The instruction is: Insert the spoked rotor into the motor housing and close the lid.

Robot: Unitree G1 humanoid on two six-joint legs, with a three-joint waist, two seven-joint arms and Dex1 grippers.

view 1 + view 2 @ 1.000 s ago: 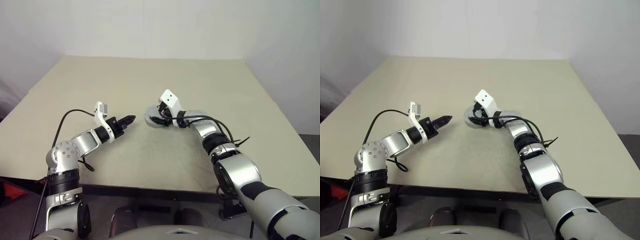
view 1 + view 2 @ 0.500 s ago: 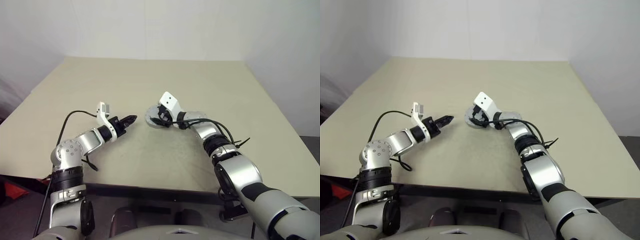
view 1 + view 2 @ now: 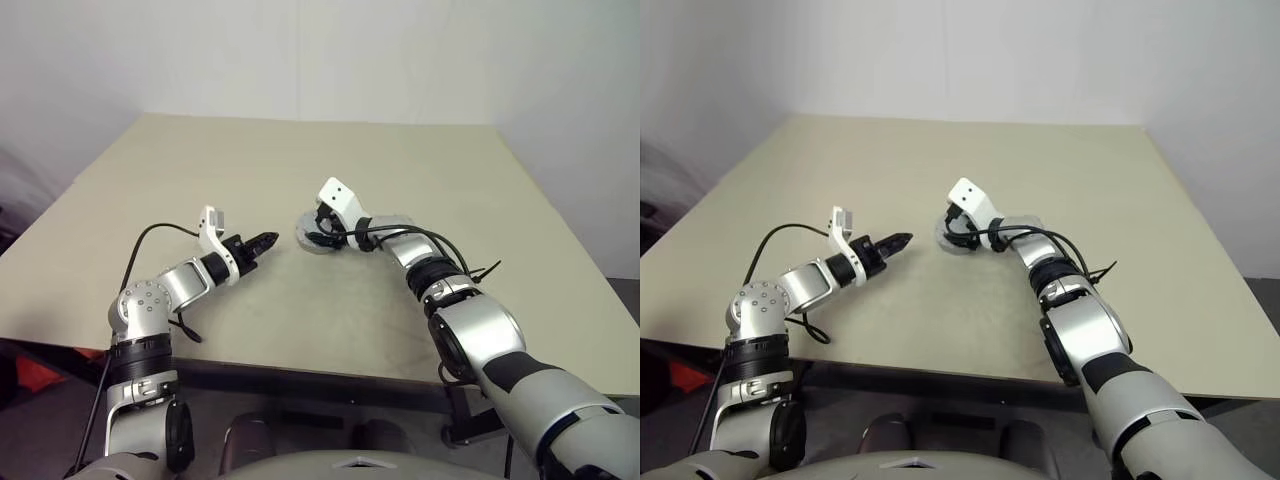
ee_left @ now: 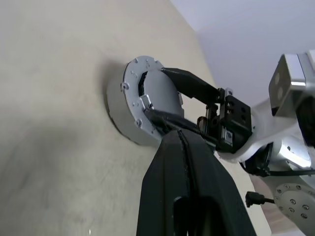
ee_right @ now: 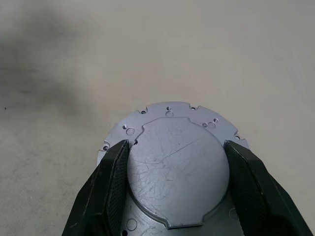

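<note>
— Where's the housing, and what's in it?

— The motor housing sits mid-table with the lid covering it; the inside is hidden. My right gripper straddles the lid's raised centre, fingers wide. My left gripper, pinched shut and empty, hovers near.

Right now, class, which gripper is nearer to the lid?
Right. The right gripper straddles the lid, one finger at each side. The left gripper, shut, hovers to the lid's left, apart from it.
</note>
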